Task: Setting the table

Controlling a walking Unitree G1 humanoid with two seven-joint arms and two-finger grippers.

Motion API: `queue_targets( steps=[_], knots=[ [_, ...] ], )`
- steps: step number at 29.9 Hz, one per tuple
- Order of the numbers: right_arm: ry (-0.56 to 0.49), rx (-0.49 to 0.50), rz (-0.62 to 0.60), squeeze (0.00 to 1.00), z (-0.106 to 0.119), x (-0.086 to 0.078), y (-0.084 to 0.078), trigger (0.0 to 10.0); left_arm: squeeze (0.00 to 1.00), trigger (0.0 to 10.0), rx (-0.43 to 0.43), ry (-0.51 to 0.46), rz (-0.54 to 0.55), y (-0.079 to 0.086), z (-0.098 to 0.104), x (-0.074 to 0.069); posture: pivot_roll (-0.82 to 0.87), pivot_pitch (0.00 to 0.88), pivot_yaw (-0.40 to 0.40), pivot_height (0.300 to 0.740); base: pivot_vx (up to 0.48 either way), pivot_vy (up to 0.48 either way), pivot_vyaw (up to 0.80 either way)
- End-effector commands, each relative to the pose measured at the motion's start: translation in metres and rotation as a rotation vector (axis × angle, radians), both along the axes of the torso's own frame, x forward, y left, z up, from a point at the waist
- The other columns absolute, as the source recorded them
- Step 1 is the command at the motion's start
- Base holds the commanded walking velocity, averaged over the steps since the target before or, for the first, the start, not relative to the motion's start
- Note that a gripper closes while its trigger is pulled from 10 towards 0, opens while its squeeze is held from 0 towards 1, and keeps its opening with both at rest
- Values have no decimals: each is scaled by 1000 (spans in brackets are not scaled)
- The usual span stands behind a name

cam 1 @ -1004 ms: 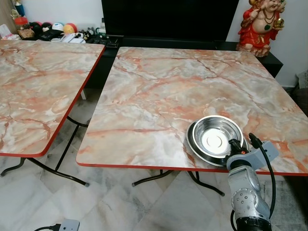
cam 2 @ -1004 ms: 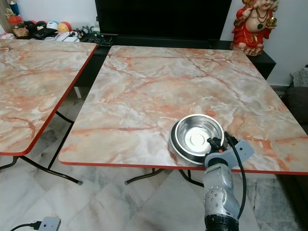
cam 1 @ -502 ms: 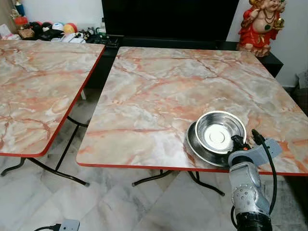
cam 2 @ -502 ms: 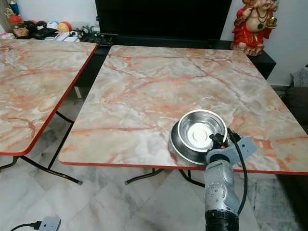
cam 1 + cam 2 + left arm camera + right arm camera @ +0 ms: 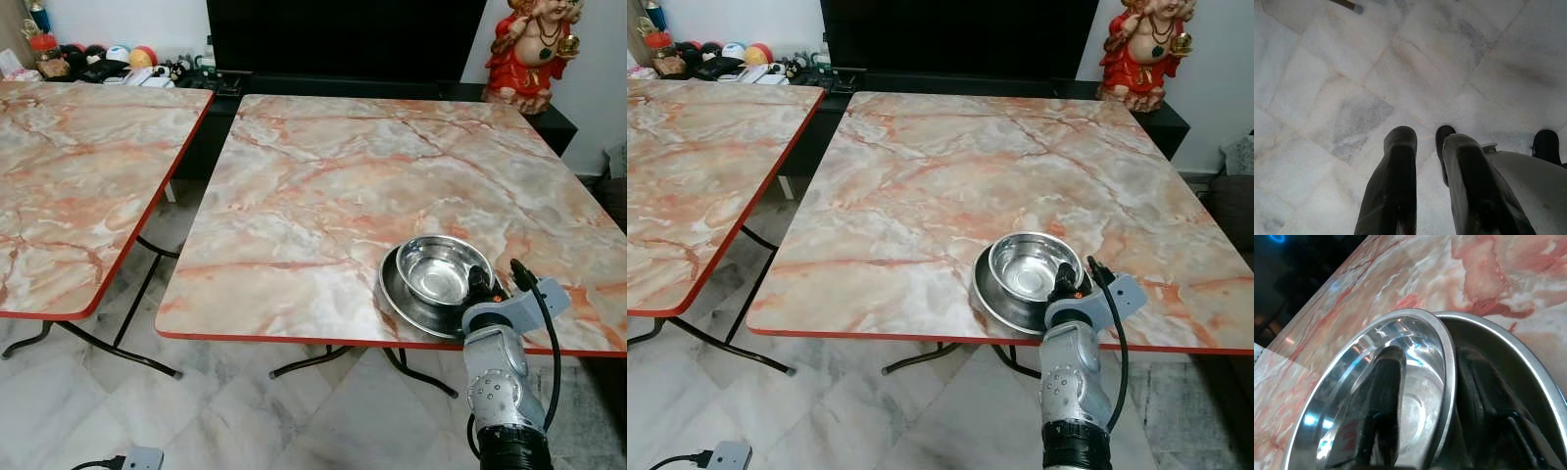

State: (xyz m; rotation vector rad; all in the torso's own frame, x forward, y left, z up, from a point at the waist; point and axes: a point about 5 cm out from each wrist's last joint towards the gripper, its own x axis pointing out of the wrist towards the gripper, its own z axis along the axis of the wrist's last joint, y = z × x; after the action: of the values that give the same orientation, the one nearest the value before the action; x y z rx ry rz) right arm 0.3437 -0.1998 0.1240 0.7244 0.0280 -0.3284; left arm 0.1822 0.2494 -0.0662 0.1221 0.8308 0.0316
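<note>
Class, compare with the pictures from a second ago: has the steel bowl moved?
Yes. The steel bowl, gripped at its rim by the right gripper, has tilted up and shifted toward the far rim of the plate beneath.

**The room around you**

You face two folding worktops with pink-and-grey marbled tops and red edging. The nearer worktop [image 5: 392, 186] stands straight ahead; the second worktop [image 5: 69, 186] stands just beside it on your left, with a narrow gap between them. Dark metal legs [image 5: 127, 333] show beneath both. Under them you see a floor [image 5: 245, 421] of pale marble tiles with grey veining. Behind the worktops a large black screen [image 5: 343, 39] sits on a low dark cabinet [image 5: 343, 88] against a white wall [image 5: 598, 88]. A red figurine [image 5: 534, 49] stands on the cabinet's right end. Small cluttered items [image 5: 98, 61] sit at the far left. The grey camera mount on your left gripper hangs above the floor.
</note>
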Motion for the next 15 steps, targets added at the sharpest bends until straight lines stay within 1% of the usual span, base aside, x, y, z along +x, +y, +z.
queue_targets(
  steps=[1,15],
  knots=[
    [-5,-16,-21,0,1,-2,-4,10000,0,10000,7,21,-5,2,-3,-6,76,118,-10,740,0,0,0],
    [-8,-20,-20,0,1,-13,3,10000,0,10000,4,15,-8,-2,-2,-3,68,111,-18,740,0,0,0]
  ],
)
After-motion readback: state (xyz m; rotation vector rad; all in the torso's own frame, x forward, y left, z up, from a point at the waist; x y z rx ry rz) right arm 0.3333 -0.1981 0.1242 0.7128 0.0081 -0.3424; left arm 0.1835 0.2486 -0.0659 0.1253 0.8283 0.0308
